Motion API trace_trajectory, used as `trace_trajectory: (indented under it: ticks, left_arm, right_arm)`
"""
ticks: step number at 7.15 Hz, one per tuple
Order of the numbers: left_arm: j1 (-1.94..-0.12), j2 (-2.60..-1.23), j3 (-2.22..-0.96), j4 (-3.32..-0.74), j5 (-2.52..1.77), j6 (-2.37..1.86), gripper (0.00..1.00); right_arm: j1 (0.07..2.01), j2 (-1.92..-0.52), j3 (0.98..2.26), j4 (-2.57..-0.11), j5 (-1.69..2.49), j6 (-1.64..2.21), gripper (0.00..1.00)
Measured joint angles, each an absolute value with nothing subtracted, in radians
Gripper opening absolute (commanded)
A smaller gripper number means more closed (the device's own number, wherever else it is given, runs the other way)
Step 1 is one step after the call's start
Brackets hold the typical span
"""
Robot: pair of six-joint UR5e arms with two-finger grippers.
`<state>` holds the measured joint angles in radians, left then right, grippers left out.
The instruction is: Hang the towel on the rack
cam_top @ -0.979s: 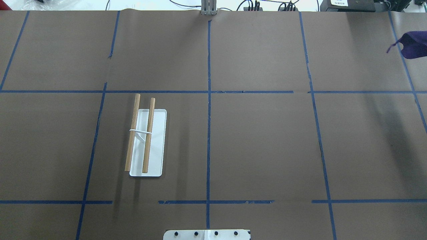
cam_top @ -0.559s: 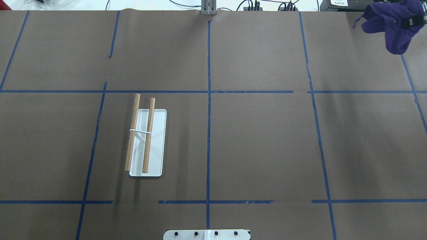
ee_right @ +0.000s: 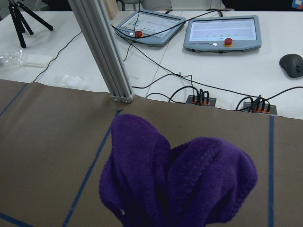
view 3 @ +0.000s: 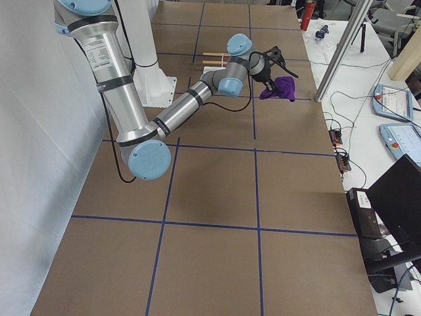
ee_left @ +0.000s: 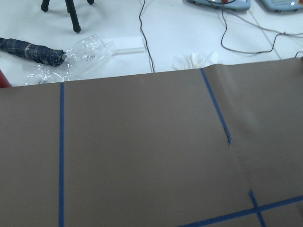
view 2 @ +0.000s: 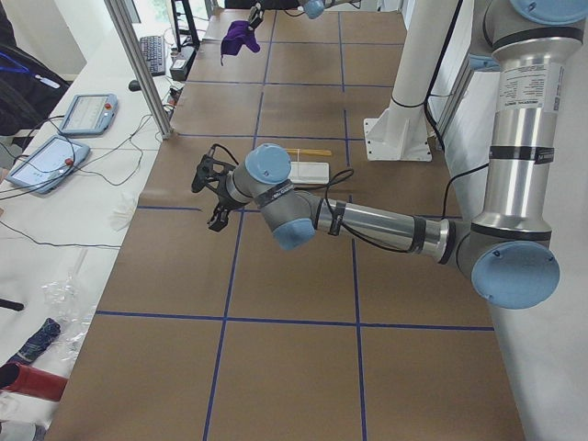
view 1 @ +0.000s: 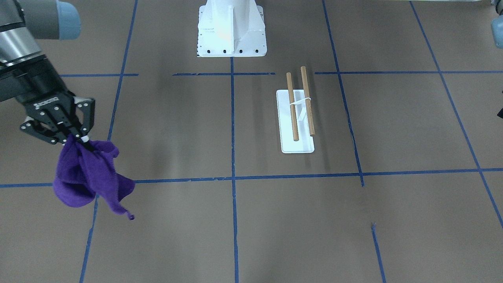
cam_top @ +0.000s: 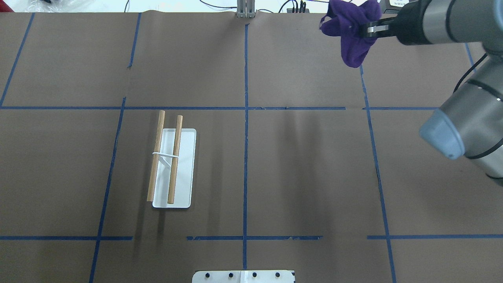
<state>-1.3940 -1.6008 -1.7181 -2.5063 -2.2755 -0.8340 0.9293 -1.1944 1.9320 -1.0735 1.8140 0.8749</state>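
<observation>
The purple towel (cam_top: 349,31) hangs bunched from my right gripper (cam_top: 368,28), which is shut on its upper part, high over the far right of the table. It also shows in the front view (view 1: 90,177) below the gripper (view 1: 80,138), and fills the right wrist view (ee_right: 175,179). The rack (cam_top: 173,161) has a white base and two wooden rods and stands bare at centre left, far from the towel; it also shows in the front view (view 1: 300,106). My left gripper (view 2: 211,193) shows only in the left side view, open and empty.
The robot's white base (view 1: 232,27) is at the near middle edge. An aluminium post (cam_top: 246,10) stands at the far edge, with cables and control tablets (ee_right: 222,33) beyond. Blue tape lines (cam_top: 246,118) grid the brown table cover. My left arm (view 2: 367,220) reaches over the table's left end.
My right gripper has carried the towel leftward along the far edge, from the table's right edge to right of centre. The right arm has come into the overhead view. The rack has not moved.
</observation>
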Motion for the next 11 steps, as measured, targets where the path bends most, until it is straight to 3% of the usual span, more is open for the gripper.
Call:
trace_trajectory:
  ticks: [3,7,11]
  left_arm:
    - [-1.307,-1.692,-1.721,-2.621,-2.255,-1.265,1.0]
    - [-1.111,-1.922,-1.725,-2.71,-2.217,-1.861,1.0]
    - [-0.945,-2.056,-1.707,-2.669,-2.175,-2.0,1.0]
  right_arm:
    - [0.716,-1.129,1.996,-1.071,1.592,1.048,0.0]
    - [0.548,-1.088,2.044,-1.067,1.409,1.118,0.0]
    - [0.46,-1.086,2.069,-1.068,1.335,1.102,0.0]
